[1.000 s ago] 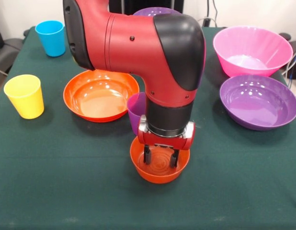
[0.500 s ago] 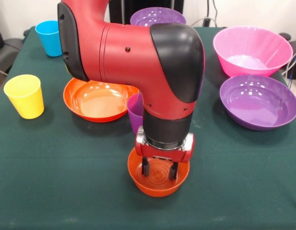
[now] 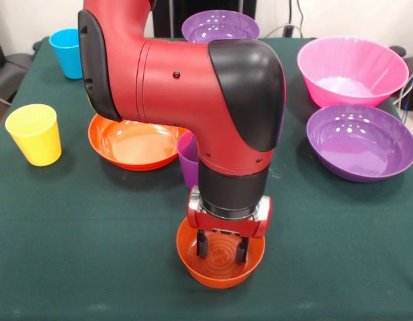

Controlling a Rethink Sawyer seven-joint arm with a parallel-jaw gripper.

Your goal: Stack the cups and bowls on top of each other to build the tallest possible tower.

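Over the last second the gripper (image 3: 222, 251) has shifted toward the near edge of the table, and the small orange bowl (image 3: 220, 262) has travelled with it, away from the purple cup (image 3: 188, 159) behind it. The fingers (image 3: 202, 245) stand spread apart inside the bowl, seemingly pressed outward against its inner wall, though contact is not clearly resolved; treat the bowl as held or dragged from inside. It looks to rest on the green table (image 3: 93, 254). No tower exists yet: the wide orange bowl (image 3: 129, 142), yellow cup (image 3: 35, 134), blue cup (image 3: 70, 52), pink bowl (image 3: 351, 69) and both purple bowls (image 3: 361, 142) (image 3: 219, 25) stand separately. The move appears to be a repositioning before stacking.
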